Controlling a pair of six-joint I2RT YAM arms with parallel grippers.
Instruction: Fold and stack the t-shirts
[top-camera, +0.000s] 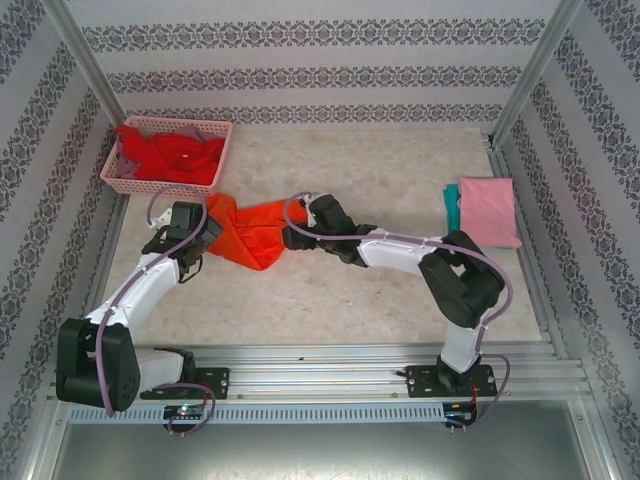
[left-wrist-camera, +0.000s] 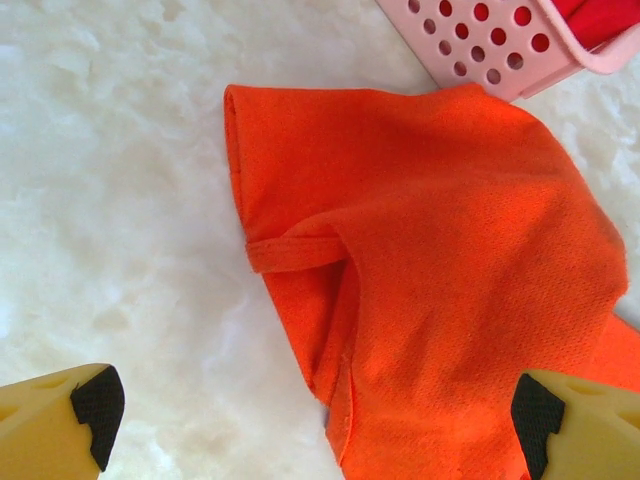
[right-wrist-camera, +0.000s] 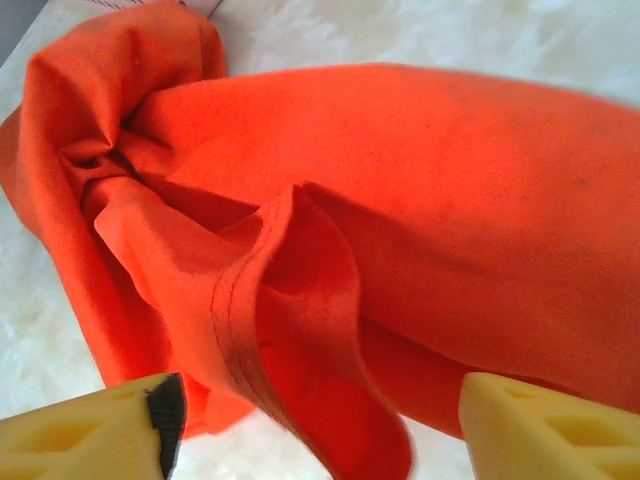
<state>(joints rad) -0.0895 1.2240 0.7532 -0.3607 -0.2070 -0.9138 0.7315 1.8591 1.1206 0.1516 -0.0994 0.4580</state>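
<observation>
The orange shirt (top-camera: 250, 232) lies bunched on the surface (top-camera: 350, 290) between the two arms, just in front of the basket (top-camera: 160, 187), which holds a red shirt (top-camera: 170, 155). A folded pink shirt (top-camera: 488, 208) lies over a teal shirt (top-camera: 452, 205) at the far right. The step in hand looks like spreading the orange shirt flat before any fold. The left pincer (left-wrist-camera: 316, 408) is spread wide above the sleeve end and holds nothing, one finger over bare surface and the other over cloth. The right pincer (right-wrist-camera: 320, 405) is also spread, straddling a raised hem ridge without pinching it. To do this well, each pincer should take a single layer at an outer edge: the right on that hem, the left on the sleeve hem or shoulder, not the thick bundle in the middle. The two grips should then draw apart, low over the surface, so the creases pull out rather than twist. The greatest risk, I judge, is catching two layers, which would lock the crumple in.
</observation>
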